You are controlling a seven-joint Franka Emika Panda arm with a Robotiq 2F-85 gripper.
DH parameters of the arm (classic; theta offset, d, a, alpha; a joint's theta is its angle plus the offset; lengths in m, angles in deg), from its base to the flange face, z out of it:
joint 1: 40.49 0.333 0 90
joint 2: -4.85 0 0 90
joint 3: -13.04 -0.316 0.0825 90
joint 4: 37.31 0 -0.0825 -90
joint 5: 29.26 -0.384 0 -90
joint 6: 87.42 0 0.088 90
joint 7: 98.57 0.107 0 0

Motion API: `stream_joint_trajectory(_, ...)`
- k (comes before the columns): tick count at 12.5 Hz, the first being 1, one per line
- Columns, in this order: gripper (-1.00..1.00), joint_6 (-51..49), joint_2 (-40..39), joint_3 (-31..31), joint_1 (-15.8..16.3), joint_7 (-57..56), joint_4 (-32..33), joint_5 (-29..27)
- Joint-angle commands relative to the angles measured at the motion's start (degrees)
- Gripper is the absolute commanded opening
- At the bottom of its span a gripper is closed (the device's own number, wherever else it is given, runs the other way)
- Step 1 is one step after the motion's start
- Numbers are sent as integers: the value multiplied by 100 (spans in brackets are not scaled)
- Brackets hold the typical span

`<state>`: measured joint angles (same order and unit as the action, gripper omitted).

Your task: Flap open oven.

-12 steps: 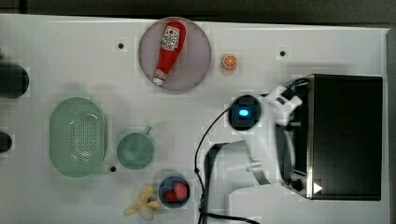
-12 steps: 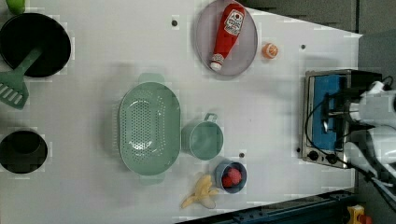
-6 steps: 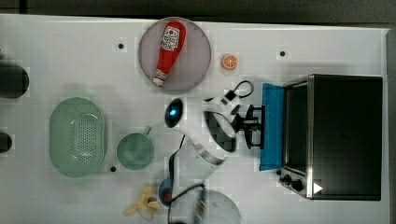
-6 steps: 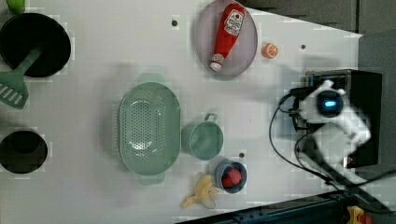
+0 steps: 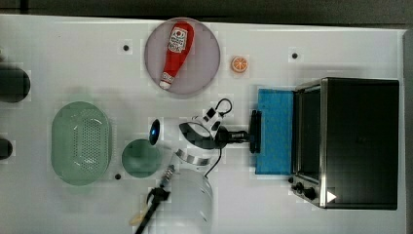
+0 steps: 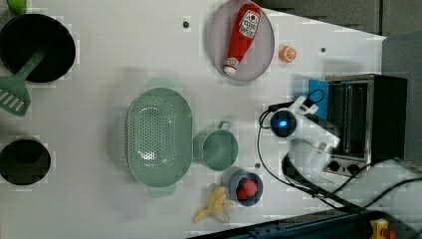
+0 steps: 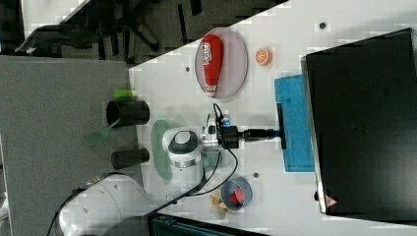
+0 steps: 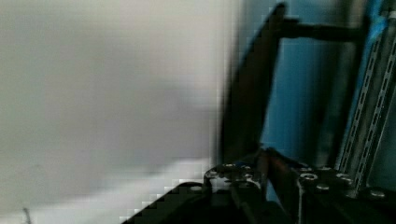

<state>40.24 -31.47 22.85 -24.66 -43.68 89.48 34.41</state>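
Observation:
The oven point(image 5: 360, 141) stands at the top view's right, black-topped with a silver front frame. Its blue glass door point(image 5: 275, 131) lies flapped down flat on the table, and the dark bar handle point(image 5: 255, 122) sits at the door's outer edge. My gripper point(image 5: 247, 136) reaches slanting down from the top view's left and is shut on that handle near its middle. The right view shows the same grip, with the gripper point(image 7: 273, 132) at the handle point(image 7: 282, 113). In the wrist view the handle point(image 8: 247, 107) runs between my fingers point(image 8: 224, 175).
A ketchup bottle point(image 5: 175, 51) lies on a grey plate point(image 5: 207, 63), with an orange slice point(image 5: 239, 64) beside it. A green colander point(image 5: 80, 142) and green cup point(image 5: 141, 157) sit behind my arm. A bowl point(image 6: 245, 188) and banana point(image 6: 214, 204) are near the table edge.
The oven door has swung from shut down to flat on the table. My gripper moved toward the top view's left, with the handle in it.

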Motion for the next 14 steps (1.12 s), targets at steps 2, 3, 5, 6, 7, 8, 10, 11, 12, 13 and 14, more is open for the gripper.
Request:
stream_joint_trajectory(2,-65,-135,-96,45,101,601,-304,119)
stream_joint_trajectory(3,-65,-158,-94,45,122,600,-313,119)
stream_joint_trajectory(5,-65,-154,-22,30,191,600,-378,114)
stream_joint_trajectory(6,-65,-143,88,18,233,630,-429,56)
stream_joint_trajectory(7,-65,-143,282,18,260,729,-485,-42)
stream_joint_trajectory(8,-65,-144,542,28,258,813,-520,-222)
stream_joint_trajectory(10,-65,-146,1214,75,216,823,-577,-922)
stream_joint_trajectory(11,-65,-148,1600,122,188,823,-618,-1434)
stream_joint_trajectory(12,-65,-157,1990,182,150,823,-660,-1984)
stream_joint_trajectory(13,-65,-175,2384,251,114,814,-680,-2565)
stream_joint_trajectory(14,-65,-235,2768,339,73,814,-691,-3198)
